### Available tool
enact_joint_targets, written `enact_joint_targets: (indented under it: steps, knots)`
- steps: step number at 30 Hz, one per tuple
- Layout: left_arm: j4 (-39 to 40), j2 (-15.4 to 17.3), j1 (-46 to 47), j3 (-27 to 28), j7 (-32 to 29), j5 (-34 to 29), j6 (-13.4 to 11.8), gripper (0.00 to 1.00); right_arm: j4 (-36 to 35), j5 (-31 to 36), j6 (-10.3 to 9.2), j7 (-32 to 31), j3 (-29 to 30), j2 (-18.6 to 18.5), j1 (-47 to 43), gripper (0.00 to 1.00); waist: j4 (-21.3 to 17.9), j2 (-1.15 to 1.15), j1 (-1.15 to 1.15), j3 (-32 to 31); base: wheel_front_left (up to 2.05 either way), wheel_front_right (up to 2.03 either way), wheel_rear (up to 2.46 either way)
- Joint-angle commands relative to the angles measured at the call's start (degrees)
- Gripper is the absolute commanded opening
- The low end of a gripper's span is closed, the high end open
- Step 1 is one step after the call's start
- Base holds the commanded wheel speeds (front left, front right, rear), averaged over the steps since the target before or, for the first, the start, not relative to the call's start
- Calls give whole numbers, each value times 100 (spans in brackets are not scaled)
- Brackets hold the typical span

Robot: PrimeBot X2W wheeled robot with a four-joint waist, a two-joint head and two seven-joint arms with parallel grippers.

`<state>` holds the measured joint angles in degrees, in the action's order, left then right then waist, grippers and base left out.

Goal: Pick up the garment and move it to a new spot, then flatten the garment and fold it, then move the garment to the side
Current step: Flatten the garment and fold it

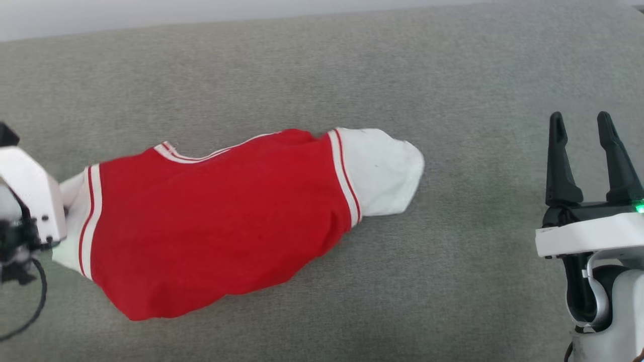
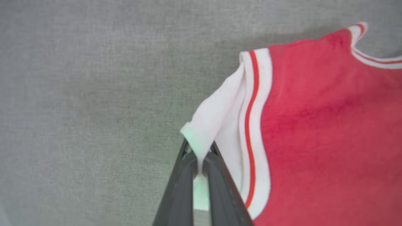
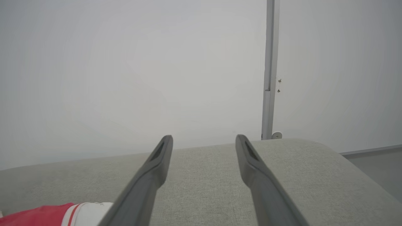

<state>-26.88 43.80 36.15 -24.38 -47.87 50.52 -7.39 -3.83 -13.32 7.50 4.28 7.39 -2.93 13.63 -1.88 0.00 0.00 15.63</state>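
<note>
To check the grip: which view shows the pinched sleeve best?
Left wrist view: the left gripper is shut on the white sleeve of the garment. Head view: the wrist hides the pinch. Right wrist view: the other sleeve.

A grey fabric-covered table [image 1: 322, 65] with a rounded corner stands before a plain white wall [image 3: 125, 62]; a pale vertical post [image 3: 269, 62] runs up it.

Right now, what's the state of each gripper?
Left gripper: shut on the garment, pinching its white sleeve.
Right gripper: open, holding nothing.
</note>
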Motion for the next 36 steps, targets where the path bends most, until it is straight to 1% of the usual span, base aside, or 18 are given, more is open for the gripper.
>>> enact_joint_targets:
  steps: [1, 6, 7, 8, 9, 13, 17, 24, 27, 28, 29, 36]
  knots:
    - [48, -20, -69, 20, 28, 84, -27, 0, -31, 37, -2, -26, -19, 1, -41, 100, 28, 0, 0, -10, 0, 0, 0]
    - [169, -156, -378, 173, 169, 321, -75, 0, -53, 47, -2, -76, -64, 0, -37, 100, 85, 0, 0, 8, 0, 0, 0]
    - [172, -155, -387, 175, 203, 320, -65, 33, -62, 44, -2, -86, -71, 0, -25, 100, 91, 0, 0, 19, 0, 0, 0]
    - [181, -150, -384, 181, 230, 311, -52, 79, -72, 49, -2, -96, -83, 1, -8, 100, 93, 0, 0, 30, 0, 0, 0]
    - [179, -154, -385, 191, 249, 320, -50, 100, -84, 53, -2, -106, -96, 1, 7, 100, 93, 0, 0, 43, 0, 0, 0]
    - [131, -45, -285, 161, 212, 252, 4, 100, -122, 61, -2, -138, -132, 1, 43, 100, 83, 0, 0, 106, 0, 0, 0]
    - [-40, 44, -169, 184, 128, 241, -61, 100, -169, 57, -2, -161, -164, 1, 67, 100, 51, 0, 0, 214, 0, 0, 0]
    - [-488, -66, -26, 207, -48, 410, -108, 100, -205, 72, -2, -280, -226, 1, 130, 100, -12, 0, 0, 404, 0, 0, 0]
    - [-664, -240, -11, 198, 50, 455, -51, 100, -183, 27, -2, -429, -344, 2, 174, 100, -4, 0, 0, 474, 0, 0, 0]
    - [-716, -300, -2, 171, 48, 490, 19, 46, -157, 12, -2, -524, -429, 4, 189, 100, 8, 0, 0, 493, 0, 0, 0]
    - [-777, -377, -3, 186, 66, 551, 37, 0, -124, -2, -2, -648, -521, 3, 206, 100, 19, 0, 0, 508, 0, 0, 0]
    - [-1039, -721, 241, 91, 278, 493, 263, 0, 198, -383, -2, -1920, -1320, -326, 534, 100, 226, 0, 0, 618, 0, 0, 0]
